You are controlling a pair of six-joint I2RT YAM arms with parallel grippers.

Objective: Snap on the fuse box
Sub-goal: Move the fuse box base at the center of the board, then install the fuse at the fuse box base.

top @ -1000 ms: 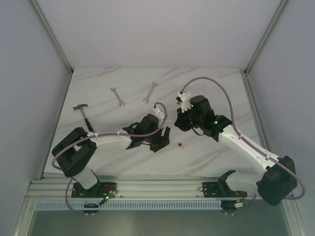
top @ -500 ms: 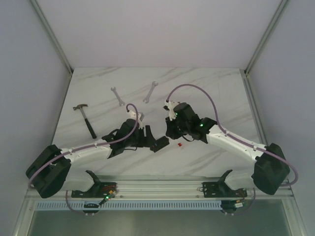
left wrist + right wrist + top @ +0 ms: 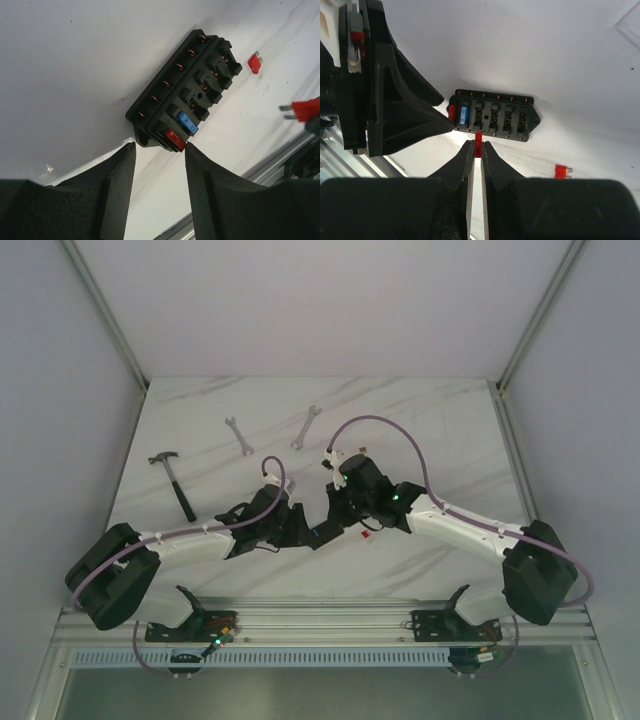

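The black fuse box [image 3: 185, 95] lies on the white marble table with one red and one blue fuse at its near end; its other slots are bare. My left gripper [image 3: 157, 150] is open, its fingertips flanking the box's near end without closing on it. My right gripper [image 3: 478, 145] is shut on a small red fuse [image 3: 478, 138], held just in front of the box [image 3: 492, 117] near its third slot. In the top view both grippers, left [image 3: 300, 528] and right [image 3: 338, 518], meet over the box [image 3: 322, 535].
A loose red fuse [image 3: 562, 171] lies right of the box and shows in the top view [image 3: 366, 534]. A faint clear rectangular piece [image 3: 629, 24] lies further off. A hammer [image 3: 175, 480] and two wrenches [image 3: 238, 435] [image 3: 306, 426] lie at the back left. A metal rail [image 3: 320, 625] runs along the near edge.
The right arm has reached down and inward to the fuse box. The right gripper moved left and nearer with the red fuse; the left gripper drew back left to the box's end.
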